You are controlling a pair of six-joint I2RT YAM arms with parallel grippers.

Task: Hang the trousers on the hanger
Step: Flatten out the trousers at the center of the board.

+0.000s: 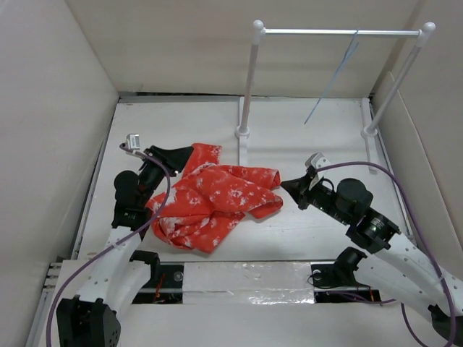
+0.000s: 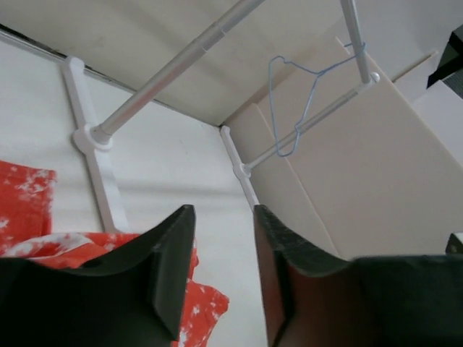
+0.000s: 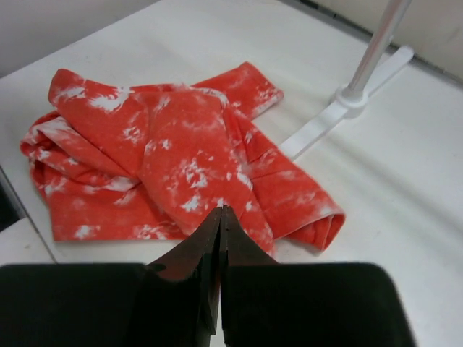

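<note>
The red-orange trousers [image 1: 210, 199] with white floral print lie crumpled on the table between the arms; they also show in the right wrist view [image 3: 181, 159] and at the left of the left wrist view [image 2: 22, 210]. The pale blue wire hanger [image 1: 334, 72] hangs from the rack's crossbar at the back right; it shows in the left wrist view [image 2: 300, 101] too. My left gripper [image 1: 179, 154] is open and empty at the trousers' left edge [image 2: 223, 217]. My right gripper [image 1: 284, 186] is shut and empty just right of the trousers [image 3: 221, 213].
A white-posted rack [image 1: 249, 87] with a metal crossbar [image 1: 340, 32] stands at the back; its feet [image 1: 242, 148] rest on the table near the trousers. White walls [image 1: 51, 108] enclose the table on three sides.
</note>
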